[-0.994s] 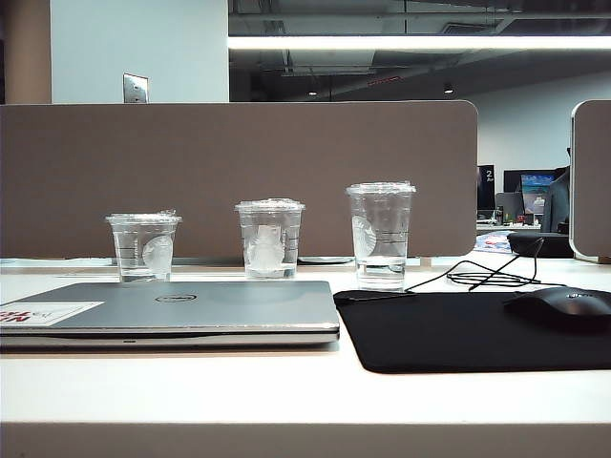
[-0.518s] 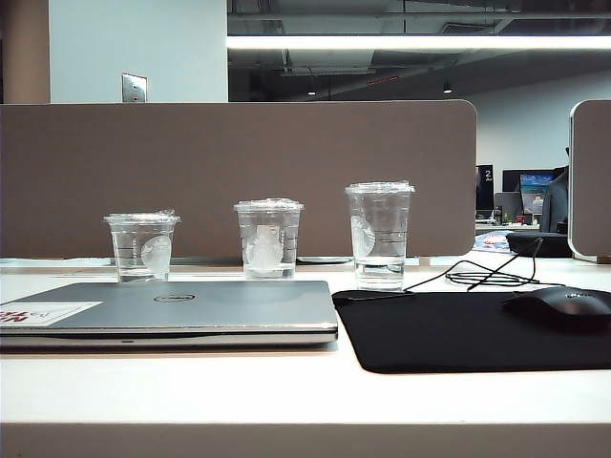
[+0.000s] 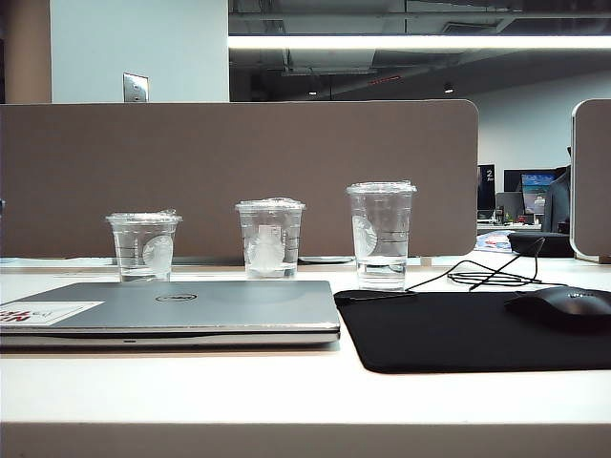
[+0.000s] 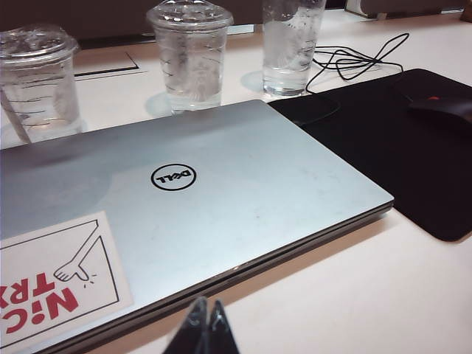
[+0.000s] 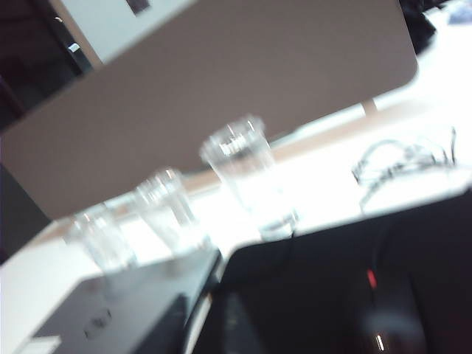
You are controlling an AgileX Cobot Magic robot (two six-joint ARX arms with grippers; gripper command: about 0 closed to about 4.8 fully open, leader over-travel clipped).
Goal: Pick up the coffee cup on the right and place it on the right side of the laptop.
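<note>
Left gripper (image 4: 205, 328) (tips together) shows only in its wrist view, before the laptop (image 4: 184, 214); coffee cup (image 3: 381, 235) stands beyond. Right gripper slightly open.

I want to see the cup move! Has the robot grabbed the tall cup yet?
Not yet. The coffee cup stands untouched behind the mouse pad, right of the laptop. The left gripper sits shut near the laptop; the right gripper is slightly open. Grabbing, lifting and placing all remain.

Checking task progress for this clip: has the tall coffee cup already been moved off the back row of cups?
No: in the exterior view the coffee cup stands in the row behind the laptop, at the mouse pad's far edge, with no gripper near it.
</note>
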